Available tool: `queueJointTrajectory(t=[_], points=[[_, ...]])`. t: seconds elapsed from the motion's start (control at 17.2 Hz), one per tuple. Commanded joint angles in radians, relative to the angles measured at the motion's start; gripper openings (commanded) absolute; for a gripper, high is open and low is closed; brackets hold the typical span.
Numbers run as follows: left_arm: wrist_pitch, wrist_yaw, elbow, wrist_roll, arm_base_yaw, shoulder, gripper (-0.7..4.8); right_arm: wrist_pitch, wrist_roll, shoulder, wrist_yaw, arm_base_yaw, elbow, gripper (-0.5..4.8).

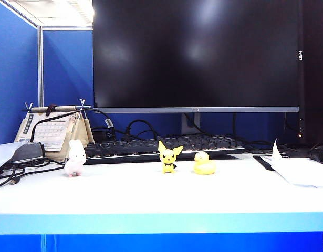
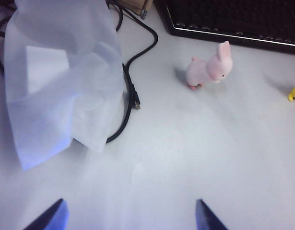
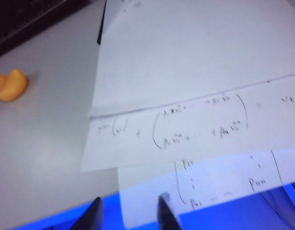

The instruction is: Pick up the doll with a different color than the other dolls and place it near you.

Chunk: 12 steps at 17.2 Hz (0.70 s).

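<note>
White table (image 1: 161,197) fronts a black keyboard (image 1: 161,147); neither gripper shows there. Far left stands the pale pink plush bunny (image 1: 75,158), beyond the left gripper (image 2: 130,218), its tips spread apart. Over handwritten paper sheets (image 3: 200,96), the right gripper (image 3: 128,213) sits nearly closed, empty.

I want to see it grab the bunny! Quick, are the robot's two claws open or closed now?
Left gripper: open, empty, above the white table, short of the small pale pink plush bunny.
Right gripper: slightly open, empty, over handwritten paper sheets.
</note>
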Motion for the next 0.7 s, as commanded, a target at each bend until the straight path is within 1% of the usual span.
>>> queueJointTrajectory(t=[0.06,0.64,0.7], points=[[0.005,-0.003,0.002,-0.001,0.001,0.002,3.5,-0.042,0.003,-0.002,0.006,0.001,0.003,1.49],[0.005,-0.003,0.002,-0.001,0.001,0.002,3.5,-0.041,-0.008,-0.002,0.009,0.001,0.003,1.49],[0.005,-0.003,0.002,-0.001,0.001,0.002,3.5,-0.01,-0.008,-0.002,-0.006,0.001,0.003,1.49]])
